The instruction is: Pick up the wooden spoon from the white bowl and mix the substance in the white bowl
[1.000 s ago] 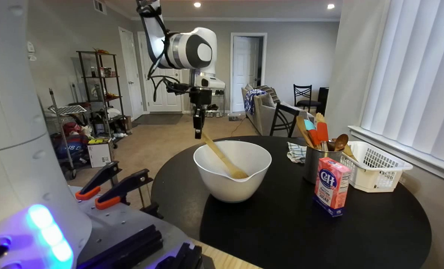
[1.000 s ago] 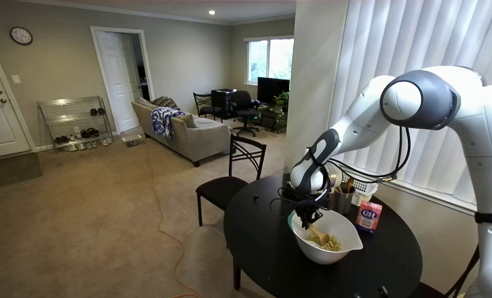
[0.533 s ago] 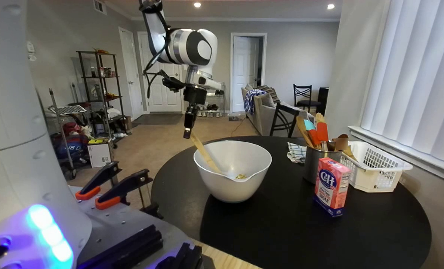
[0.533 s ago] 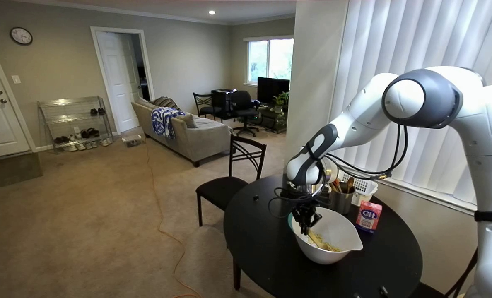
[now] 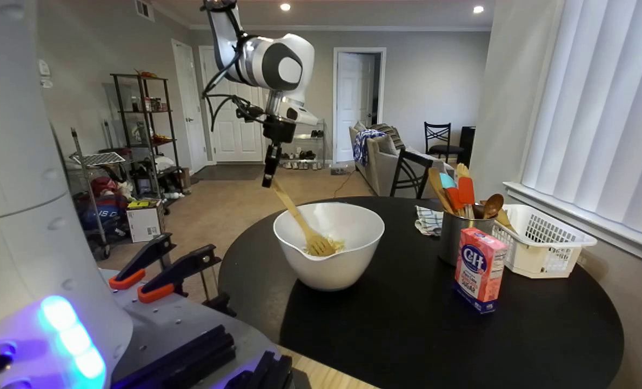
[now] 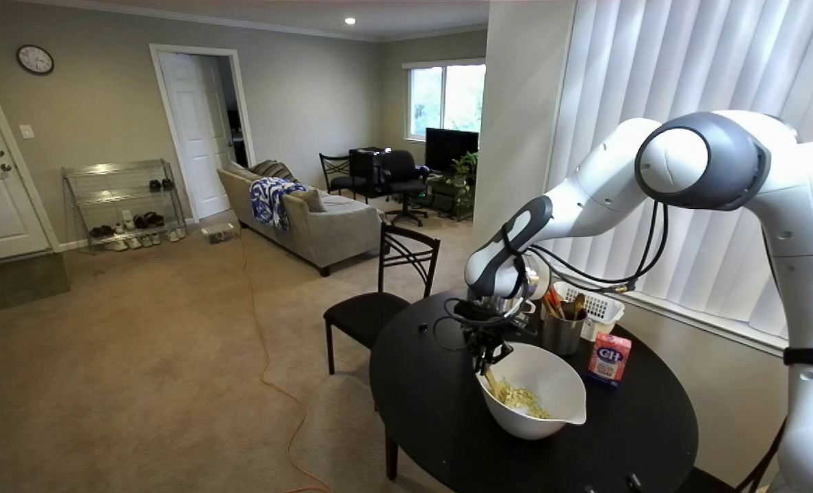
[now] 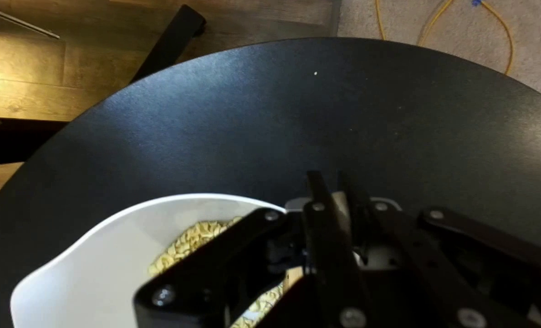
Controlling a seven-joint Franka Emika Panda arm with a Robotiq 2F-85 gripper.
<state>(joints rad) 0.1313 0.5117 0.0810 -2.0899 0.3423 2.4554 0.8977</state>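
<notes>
The wooden spoon (image 5: 298, 220) leans over the far left rim of the white bowl (image 5: 329, 270) in an exterior view, its slotted head down in the bowl. Pale yellow flakes (image 7: 191, 241), the substance, lie at the bottom around that head. My gripper (image 5: 267, 182) is shut on the upper end of the handle, just above and outside the rim. In the wrist view a strip of the handle (image 7: 342, 208) shows pinched between the two dark fingers; the gripper's linkage hides much of the spoon and part of the bowl.
The bowl stands on a round black table (image 5: 407, 340). To its right are a pink sugar box (image 5: 480, 270), a metal canister (image 5: 450, 240) of utensils, a white slatted basket (image 5: 548, 254) and a checked cloth (image 5: 429, 221). A black chair (image 6: 372, 315) stands by the table.
My gripper has moved left and slightly up with the spoon. The spoon's head swept leftward inside the bowl, passing out of sight and showing again. The bowl has slid slightly left in both exterior views.
</notes>
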